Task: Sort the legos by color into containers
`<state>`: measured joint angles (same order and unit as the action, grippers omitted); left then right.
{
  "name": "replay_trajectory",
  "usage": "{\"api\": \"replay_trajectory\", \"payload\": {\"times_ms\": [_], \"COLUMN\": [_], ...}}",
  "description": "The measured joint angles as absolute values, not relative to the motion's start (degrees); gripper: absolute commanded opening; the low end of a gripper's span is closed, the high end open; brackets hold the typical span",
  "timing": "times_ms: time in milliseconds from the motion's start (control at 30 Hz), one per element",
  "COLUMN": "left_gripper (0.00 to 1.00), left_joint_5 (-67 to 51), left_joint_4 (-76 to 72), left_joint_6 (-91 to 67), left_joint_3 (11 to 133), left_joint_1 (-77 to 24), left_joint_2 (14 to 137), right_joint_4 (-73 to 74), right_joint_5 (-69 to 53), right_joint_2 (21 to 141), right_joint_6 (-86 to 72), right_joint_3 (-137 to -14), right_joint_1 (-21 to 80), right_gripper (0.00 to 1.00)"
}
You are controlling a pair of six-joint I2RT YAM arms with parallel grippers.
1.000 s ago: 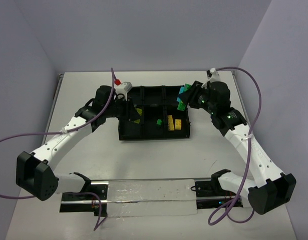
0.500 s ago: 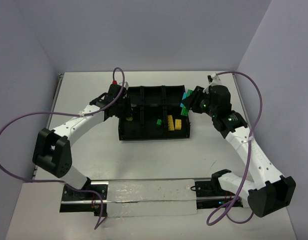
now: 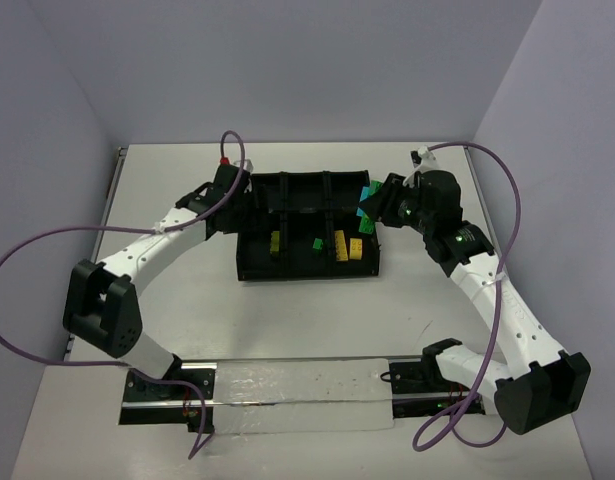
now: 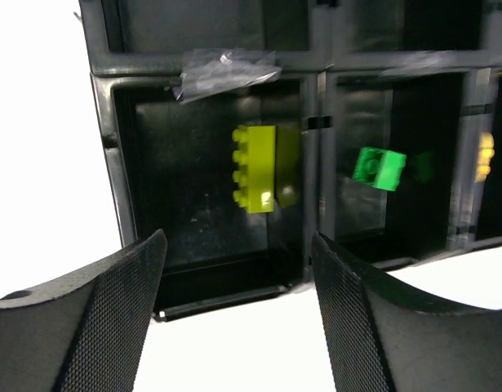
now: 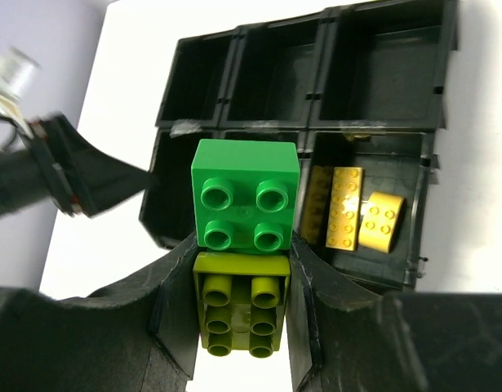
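Observation:
The black tray (image 3: pixel 307 274) lies mid-table. My left gripper (image 3: pixel 250 210) hangs open and empty at the middle of the tray's left side; in the left wrist view its fingers (image 4: pixel 112 314) frame the front-left compartment, where a lime brick (image 4: pixel 263 167) lies. A green brick (image 4: pixel 379 167) sits in the middle front compartment. My right gripper (image 5: pixel 242 306) is shut on a lime brick (image 5: pixel 241 310) with a green brick (image 5: pixel 246 192) stuck to it. It holds them above the tray's right side, and from above the cluster (image 3: pixel 365 198) shows green and teal.
Two yellow bricks (image 5: pixel 357 208) lie in the front-right compartment (image 3: pixel 347 246). The three back compartments (image 5: pixel 381 65) look dark with nothing showing. A clear tape scrap (image 4: pixel 226 65) sticks to the divider. Purple cables loop beside both arms.
My left gripper has opened and let go of the lime brick, which now lies in the front-left compartment. The right gripper still holds its cluster, nearly unmoved.

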<state>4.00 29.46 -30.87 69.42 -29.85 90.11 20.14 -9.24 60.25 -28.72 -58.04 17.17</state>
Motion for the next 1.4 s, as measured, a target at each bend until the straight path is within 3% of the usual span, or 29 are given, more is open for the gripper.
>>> {"api": "replay_trajectory", "payload": {"times_ms": [167, 400, 733, 1033, 1400], "left_gripper": [0.73, 0.74, 0.77, 0.81, 0.8], "left_joint_5": [-2.3, -23.7, -51.3, -60.2, -61.8], "left_joint_4": [28.7, 15.1, -9.1, -22.2, -24.5], "left_joint_6": [-30.6, -31.0, -40.1, -46.4, -47.4], "left_joint_3": [71.4, 69.9, 59.8, 58.5, 59.7], "left_joint_1": [-29.2, -27.1, -26.3, -26.8, -30.1], "left_joint_2": [84.0, 73.7, 75.8, 76.8, 80.6], "right_joint_4": [18.3, 11.5, -0.5, -5.0, -4.4], "right_joint_5": [-15.8, -32.1, -53.4, -61.7, -62.0], "right_joint_2": [60.2, 59.8, 59.2, 61.1, 64.6], "right_joint_6": [-27.2, -25.6, -26.3, -27.4, -26.6], "right_joint_3": [-57.1, -53.8, -50.5, -50.2, -51.2], "right_joint_1": [17.0, 17.0, 16.9, 17.7, 21.6], "right_gripper": [0.0, 0.0, 0.0, 0.0, 0.0]}}
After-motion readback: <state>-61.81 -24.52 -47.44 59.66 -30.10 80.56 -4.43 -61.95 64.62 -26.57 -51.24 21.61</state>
